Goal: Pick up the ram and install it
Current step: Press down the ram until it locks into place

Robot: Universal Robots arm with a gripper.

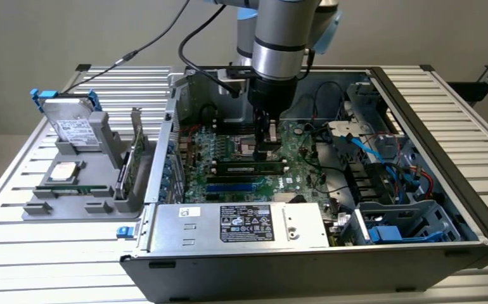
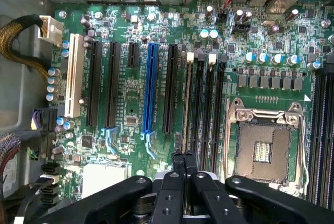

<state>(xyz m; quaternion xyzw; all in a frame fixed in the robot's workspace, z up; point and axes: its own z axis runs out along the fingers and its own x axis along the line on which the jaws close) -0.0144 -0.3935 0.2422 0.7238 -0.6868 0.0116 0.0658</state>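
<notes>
The ram, a long green stick with black chips, stands in a slot on the motherboard inside the open computer case. In the wrist view I see it edge-on as a thin pale strip in the first of the black memory slots. My gripper hangs straight down over the motherboard, just above the ram's far end. Its fingers are shut together with nothing between them, their tips right at the slot's end.
The empty processor socket lies beside the memory slots. The case's power supply and cable bundles crowd the near and right sides. On the exterior view's left, a grey holder carries a drive with blue clips, a silver chip and a green strip.
</notes>
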